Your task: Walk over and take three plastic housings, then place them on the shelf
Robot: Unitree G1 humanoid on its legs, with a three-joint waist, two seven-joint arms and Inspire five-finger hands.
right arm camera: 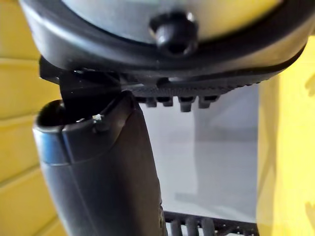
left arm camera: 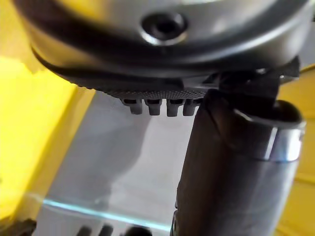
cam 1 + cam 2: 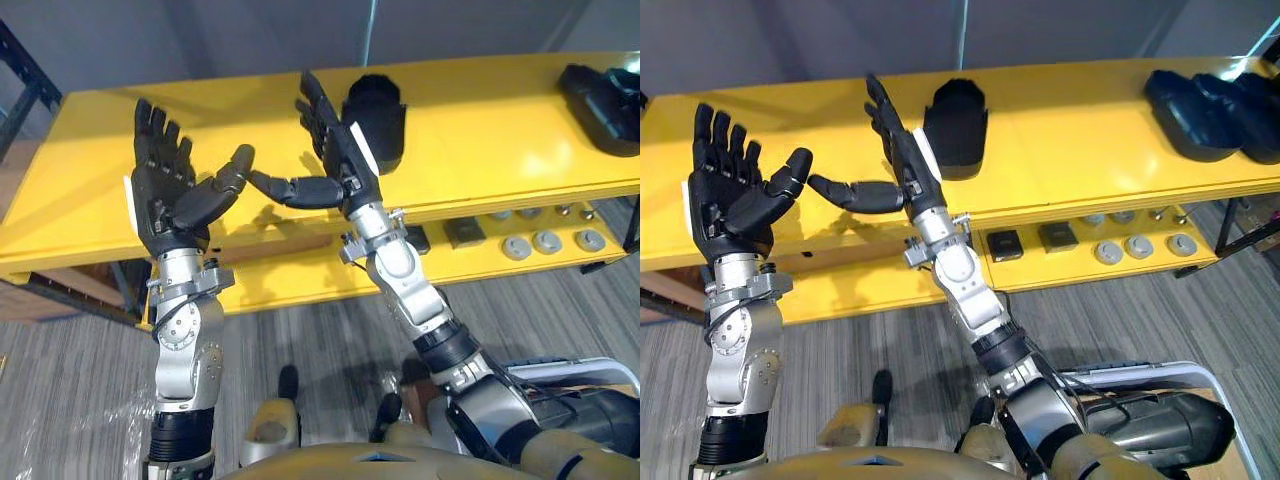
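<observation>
The long yellow shelf [image 3: 480,120] runs across in front of the robot. On its top board one black housing [image 3: 375,118] stands just beyond the right hand [image 3: 335,155], and more housings [image 3: 1200,110] lie at the far right end. It looks light, stiff and smooth, so I'd grip it across its sides. Both hands are spread wide and empty, the left hand [image 3: 165,190] raised palm-up. Small grey discs [image 3: 547,241] sit on the lower board. I can't make out any writing.

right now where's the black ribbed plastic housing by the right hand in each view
left eye view: black ribbed plastic housing upper middle, beside the right hand.
right eye view: housing upper middle, beside that hand.
left wrist view: cannot tell.
right wrist view: cannot tell.
shared landmark: yellow shelf top.
</observation>
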